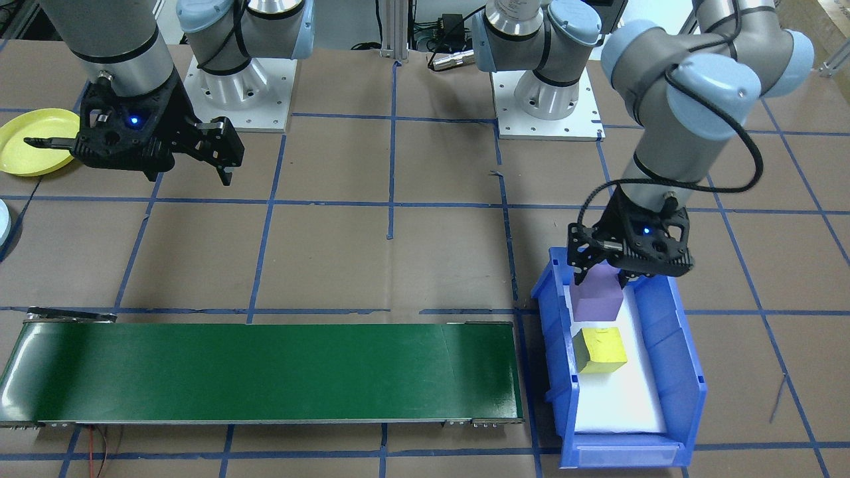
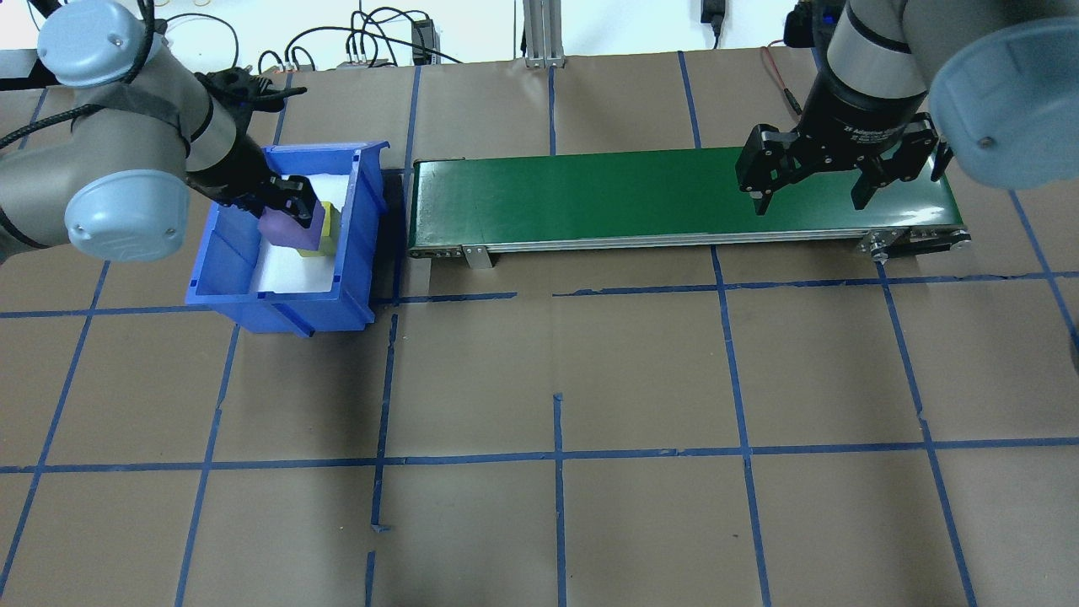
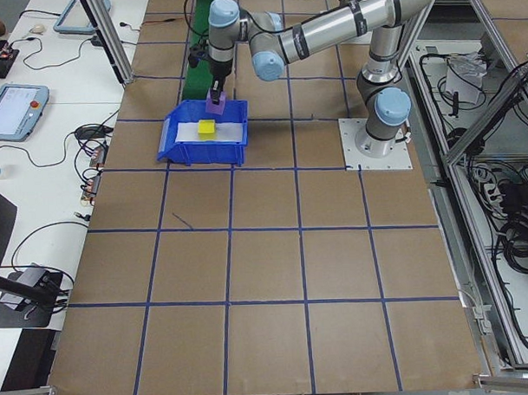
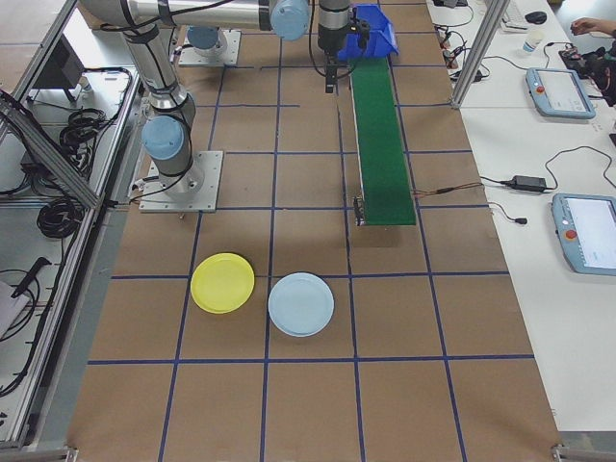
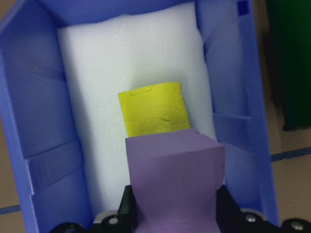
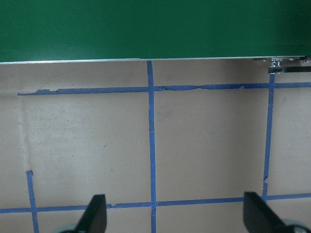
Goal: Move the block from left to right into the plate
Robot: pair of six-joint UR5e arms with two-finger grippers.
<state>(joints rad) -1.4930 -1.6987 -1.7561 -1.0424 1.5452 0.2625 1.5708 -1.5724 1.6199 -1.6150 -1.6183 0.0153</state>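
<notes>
My left gripper (image 1: pixel 599 282) is shut on a purple block (image 1: pixel 597 300), holding it by its top above the blue bin (image 1: pixel 684 362). In the left wrist view the purple block (image 5: pixel 175 179) sits between the jaws, just short of a yellow block (image 5: pixel 154 109) lying on the bin's white floor. A yellow plate (image 4: pixel 222 282) and a light blue plate (image 4: pixel 300 304) lie side by side at the table's other end. My right gripper (image 1: pixel 129 162) hangs open and empty high above the table.
A green conveyor belt (image 1: pixel 265 372) runs from the bin toward the right arm's side. In the right wrist view, the belt's edge (image 6: pixel 146 29) and brown table with blue tape lines lie below the open right gripper (image 6: pixel 176 216).
</notes>
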